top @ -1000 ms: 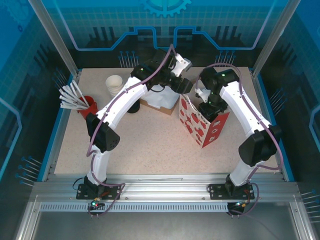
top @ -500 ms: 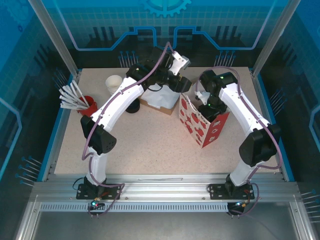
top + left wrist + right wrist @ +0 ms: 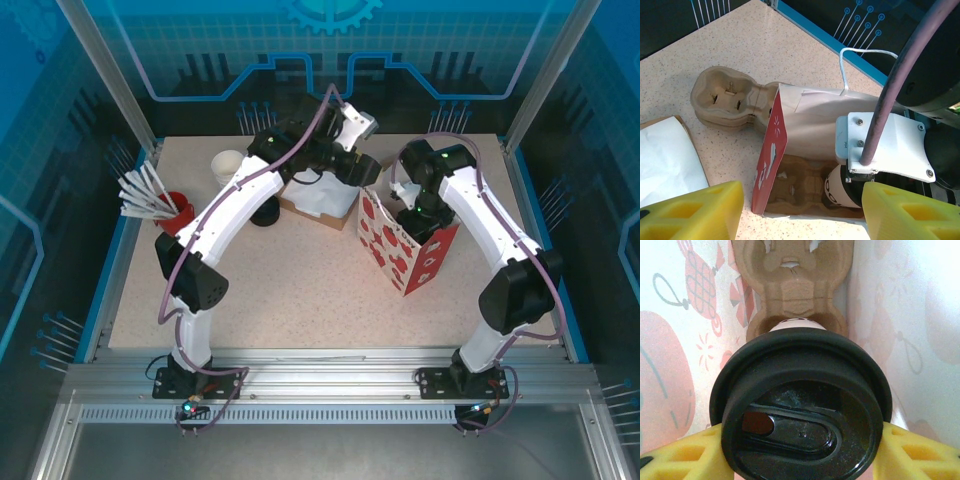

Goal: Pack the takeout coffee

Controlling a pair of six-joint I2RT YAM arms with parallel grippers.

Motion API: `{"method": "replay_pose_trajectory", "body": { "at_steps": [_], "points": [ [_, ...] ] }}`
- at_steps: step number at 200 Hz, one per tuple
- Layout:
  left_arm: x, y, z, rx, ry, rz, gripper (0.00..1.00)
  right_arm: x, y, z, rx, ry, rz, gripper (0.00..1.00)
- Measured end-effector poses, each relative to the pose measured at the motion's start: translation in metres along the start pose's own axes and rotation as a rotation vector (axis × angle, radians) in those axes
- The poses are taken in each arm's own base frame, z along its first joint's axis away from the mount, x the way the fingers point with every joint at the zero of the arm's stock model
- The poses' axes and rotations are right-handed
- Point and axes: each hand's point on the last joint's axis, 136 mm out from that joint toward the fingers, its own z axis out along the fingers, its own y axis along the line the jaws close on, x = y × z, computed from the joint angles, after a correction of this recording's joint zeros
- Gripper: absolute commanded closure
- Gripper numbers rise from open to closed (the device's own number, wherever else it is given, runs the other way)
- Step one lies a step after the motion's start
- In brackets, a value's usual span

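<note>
Right claw (image 3: 800,442) pinches takeout coffee (image 3: 800,410) at lid, inside paper bag (image 3: 812,125), over cardboard carrier (image 3: 790,287) socket, lined up for seating. Left claw (image 3: 801,210) spread over bag mouth, holding nothing.

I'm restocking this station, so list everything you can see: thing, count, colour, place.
coffee: one, pale cup with black lid, inside the bag, over a carrier
bag: one, red and white, right of centre
carrier: one, brown, at the bag's bottom
spare carriers: a stack, brown, on the table beside the bag
paper cups: a stack, white, back left
red cup: one, left edge, holding white sticks
napkins: white, on a brown holder, back centre
table: one, speckled beige
left gripper: yellow fingers, open, by the bag's mouth
right gripper: yellow fingers, shut on the coffee
</note>
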Motion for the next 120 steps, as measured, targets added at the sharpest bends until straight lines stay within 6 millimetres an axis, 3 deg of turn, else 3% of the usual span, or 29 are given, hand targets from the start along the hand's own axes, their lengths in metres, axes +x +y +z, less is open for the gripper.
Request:
{"method": "replay_pose_trajectory", "body": {
  "at_steps": [60,120],
  "points": [
    [0.005,0.001,-0.003,-0.011,0.01,-0.01,0.34,0.0,0.0,0.0,0.0,0.0,-0.001,0.58],
    [0.009,-0.005,-0.022,-0.017,-0.003,-0.031,0.32,0.0,0.0,0.0,0.0,0.0,-0.007,0.58]
  ]
}}
